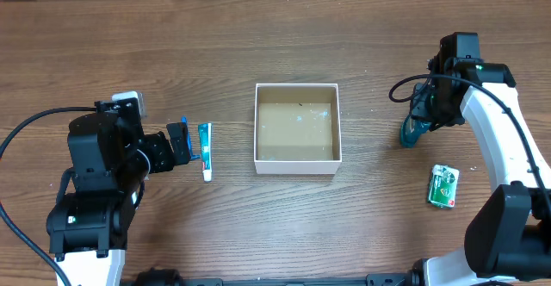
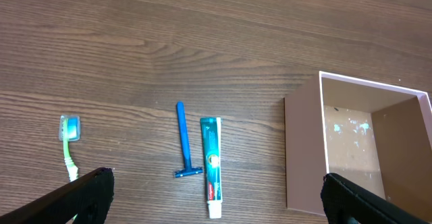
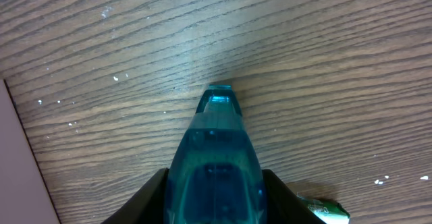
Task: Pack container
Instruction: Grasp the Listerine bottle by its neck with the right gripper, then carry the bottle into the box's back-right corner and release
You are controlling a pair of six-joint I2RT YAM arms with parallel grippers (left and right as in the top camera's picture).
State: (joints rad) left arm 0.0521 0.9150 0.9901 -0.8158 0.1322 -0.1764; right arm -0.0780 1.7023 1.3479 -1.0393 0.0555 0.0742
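Your right end effector (image 3: 214, 183) is closed on a translucent blue plastic bottle (image 3: 214, 143), just to the right of the container (image 1: 297, 167), a small square shallow box with thin white walls and a brown cardboard floor. The container sits open on the brown wood-grain surface (image 1: 215, 36), and nothing is packed in it yet. The pictures do not show whether the bottle is touching the surface. The step in hand looks like carrying the bottle into the container. Raise it until its lower end clears the container's right wall, then move it leftward over the brown floor. Lower it close to the floor before you let go so it does not roll or bounce. Set it along one wall of the container to leave room for the longer items. Your left end effector (image 2: 216, 183) is spread wide and holds nothing. It hovers left of the container and to the left of a white and teal toothpaste tube (image 2: 211, 158). A blue plastic razor (image 2: 181, 133) and a green-handled toothbrush (image 2: 67, 146) lie farther left of the container. A small green packet (image 1: 444, 186) lies well to the container's right, beyond the bottle. Keep the left arm outside the container while the right arm crosses over it.
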